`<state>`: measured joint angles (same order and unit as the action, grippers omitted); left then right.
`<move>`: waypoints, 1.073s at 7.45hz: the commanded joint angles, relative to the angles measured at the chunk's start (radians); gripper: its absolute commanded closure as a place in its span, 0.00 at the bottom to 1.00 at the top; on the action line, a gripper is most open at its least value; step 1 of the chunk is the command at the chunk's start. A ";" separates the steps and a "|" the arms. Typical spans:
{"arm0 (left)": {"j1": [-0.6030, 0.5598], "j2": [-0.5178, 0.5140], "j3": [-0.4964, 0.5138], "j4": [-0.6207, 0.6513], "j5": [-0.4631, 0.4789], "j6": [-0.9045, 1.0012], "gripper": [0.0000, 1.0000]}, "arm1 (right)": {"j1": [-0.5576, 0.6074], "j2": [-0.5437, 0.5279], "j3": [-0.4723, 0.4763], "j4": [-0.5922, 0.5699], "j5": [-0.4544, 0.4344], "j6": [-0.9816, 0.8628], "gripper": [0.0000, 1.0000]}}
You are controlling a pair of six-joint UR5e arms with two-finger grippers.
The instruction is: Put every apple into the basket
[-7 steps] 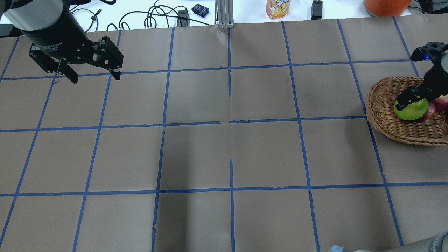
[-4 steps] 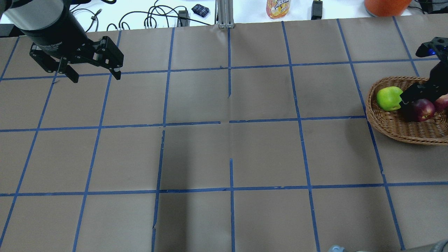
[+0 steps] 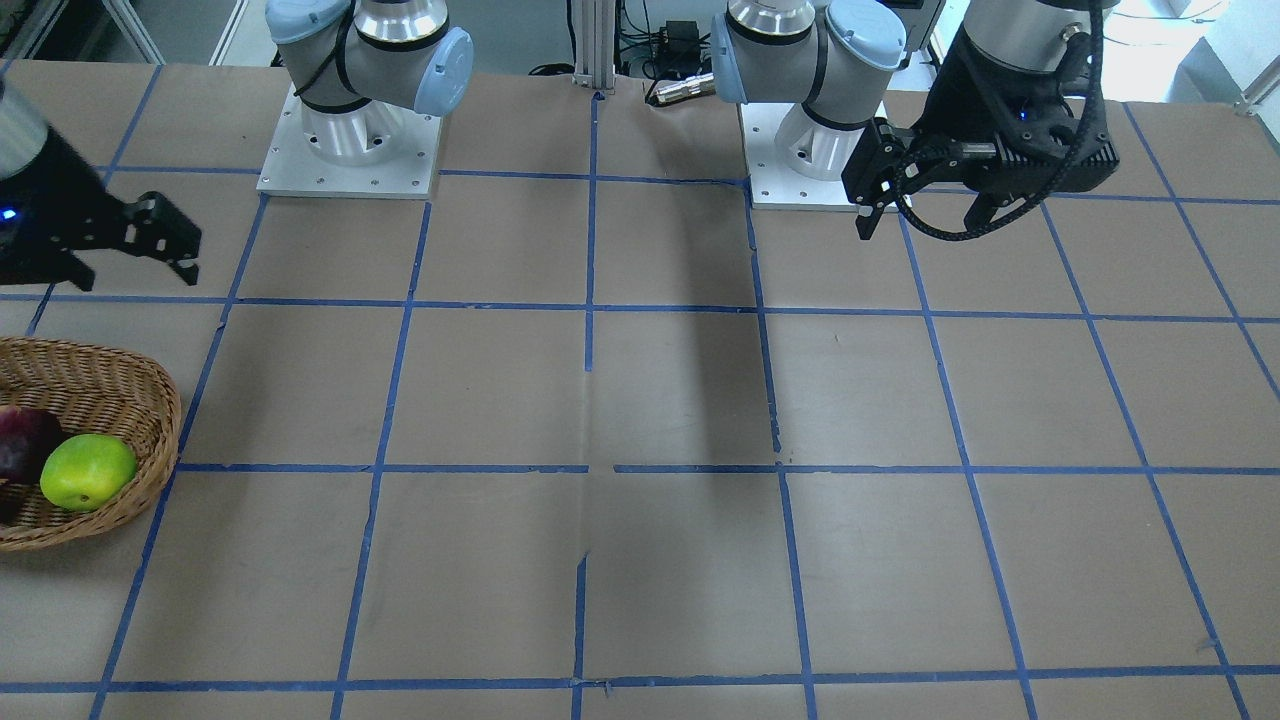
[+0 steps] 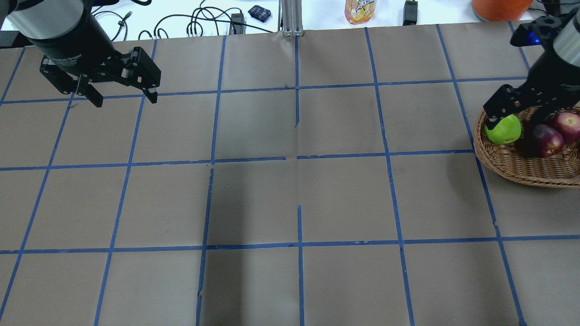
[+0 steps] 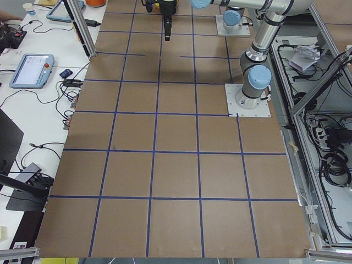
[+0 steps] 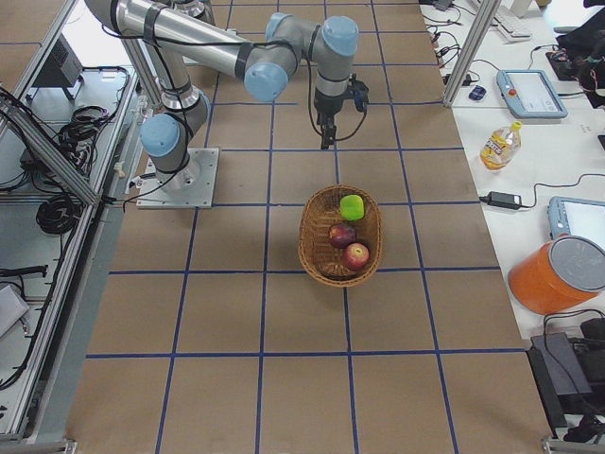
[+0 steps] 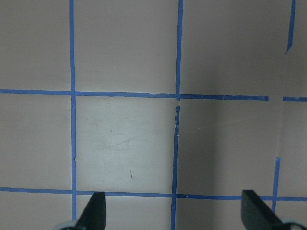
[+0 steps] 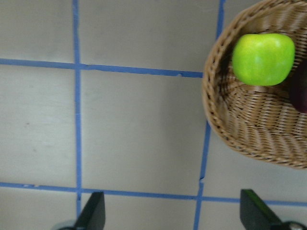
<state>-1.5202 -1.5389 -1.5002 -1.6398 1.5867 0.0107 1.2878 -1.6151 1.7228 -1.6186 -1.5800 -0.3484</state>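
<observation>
The wicker basket point(image 4: 521, 170) sits at the table's right end and holds all three apples: the green one point(image 4: 504, 132) at its left, the dark purple one point(image 4: 546, 140) and the red one point(image 4: 568, 123). My right gripper point(image 4: 509, 111) hangs open and empty above the table just left of the basket. Its wrist view shows the green apple point(image 8: 263, 58) inside the basket point(image 8: 249, 129), with bare table between the fingertips point(image 8: 96, 211). My left gripper point(image 4: 125, 102) is open and empty over the far left of the table, also as gripper point(image 3: 925, 220).
Blue tape lines divide the brown paper table point(image 4: 299, 199) into squares. Beyond the far edge lie cables point(image 4: 195, 25), a drink bottle point(image 4: 360, 10) and an orange bucket point(image 4: 498, 9). The arm bases point(image 3: 350, 140) stand on the robot's side.
The right gripper let go of the green apple, which now rests at the basket's left side. The gripper then rose and moved left toward the table's middle. The left arm stayed still.
</observation>
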 commanded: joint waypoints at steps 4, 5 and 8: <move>0.000 0.002 0.000 0.000 -0.002 0.000 0.00 | 0.269 -0.004 -0.127 0.075 0.008 0.324 0.00; 0.000 0.002 0.000 0.000 -0.002 0.000 0.00 | 0.274 0.007 -0.152 0.110 0.008 0.324 0.00; 0.000 0.002 0.001 0.000 -0.002 0.000 0.00 | 0.274 0.007 -0.149 0.109 0.011 0.324 0.00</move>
<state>-1.5202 -1.5371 -1.5000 -1.6398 1.5846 0.0107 1.5611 -1.6087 1.5736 -1.5115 -1.5700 -0.0247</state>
